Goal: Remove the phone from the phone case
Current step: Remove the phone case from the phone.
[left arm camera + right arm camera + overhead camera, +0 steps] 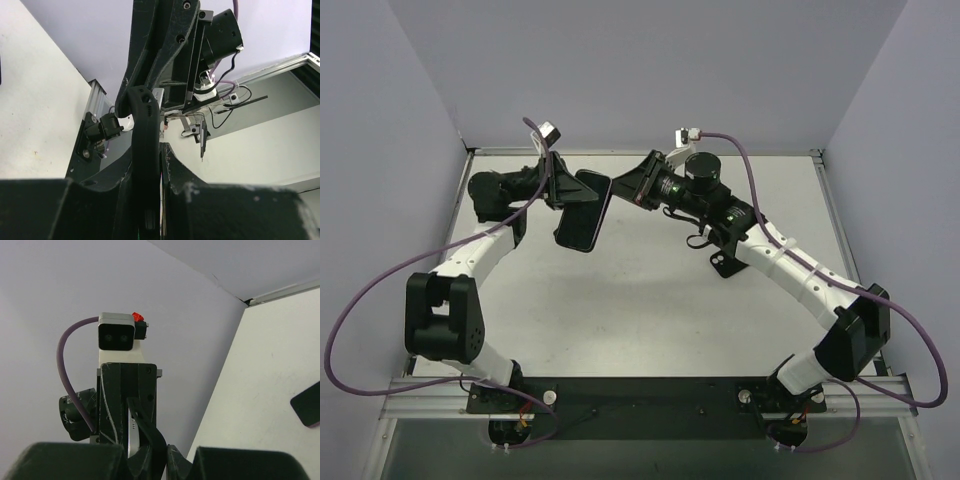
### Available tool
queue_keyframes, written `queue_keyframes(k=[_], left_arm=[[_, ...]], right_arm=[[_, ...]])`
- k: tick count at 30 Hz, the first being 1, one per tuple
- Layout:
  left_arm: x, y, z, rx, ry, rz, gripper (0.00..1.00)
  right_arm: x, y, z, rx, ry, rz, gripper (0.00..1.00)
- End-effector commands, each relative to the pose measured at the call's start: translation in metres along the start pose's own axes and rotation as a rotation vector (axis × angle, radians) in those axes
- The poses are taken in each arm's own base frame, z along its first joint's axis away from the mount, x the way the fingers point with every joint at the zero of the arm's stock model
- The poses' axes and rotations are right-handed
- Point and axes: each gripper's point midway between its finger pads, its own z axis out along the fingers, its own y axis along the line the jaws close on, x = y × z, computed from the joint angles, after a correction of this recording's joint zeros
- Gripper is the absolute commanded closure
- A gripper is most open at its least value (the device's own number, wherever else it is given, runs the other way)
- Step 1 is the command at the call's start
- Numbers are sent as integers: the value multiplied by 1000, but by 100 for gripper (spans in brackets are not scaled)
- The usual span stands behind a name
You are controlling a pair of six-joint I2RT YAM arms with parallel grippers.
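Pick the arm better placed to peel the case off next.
Right, probably: the right fingers pinch the black case where it already bows off the silver phone edge; the left fingers clamp the other side as anchor.

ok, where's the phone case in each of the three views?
Top external: phone case, dark slab at upper centre-left.
Left wrist: case, black curved edge rising from bottom centre.
Right wrist: case, thin black strip at bottom centre.
Landmark: grey left wrist camera, seen in top external and right wrist, not in its own view.
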Motion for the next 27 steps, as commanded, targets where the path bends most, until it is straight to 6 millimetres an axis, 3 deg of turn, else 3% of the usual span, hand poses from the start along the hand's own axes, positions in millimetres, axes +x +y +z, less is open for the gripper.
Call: queue_keyframes(k=[1,3,4,8,13,18,27], left_arm=[[-46,-38,21,187,-300,102,100],[-44,-25,23,143,-287,121,100],[-45,-13,25,103,-286,81,95],[-39,21,32,-12,-265,102,12],[-28,53,37,-86,-248,46,10],[-17,100,25,-217,-267,-30,8],[-6,138,16,-322,-276,-107,6]], right_arm=[[160,-75,-31,264,516,145,100],[152,-80,-41,296,456,139,100],[143,-89,-42,339,396,133,100],[121,-109,-67,478,273,105,100],[103,-126,-87,578,222,98,100],[86,-144,-108,664,177,84,100],[71,-173,-132,879,230,-9,100]])
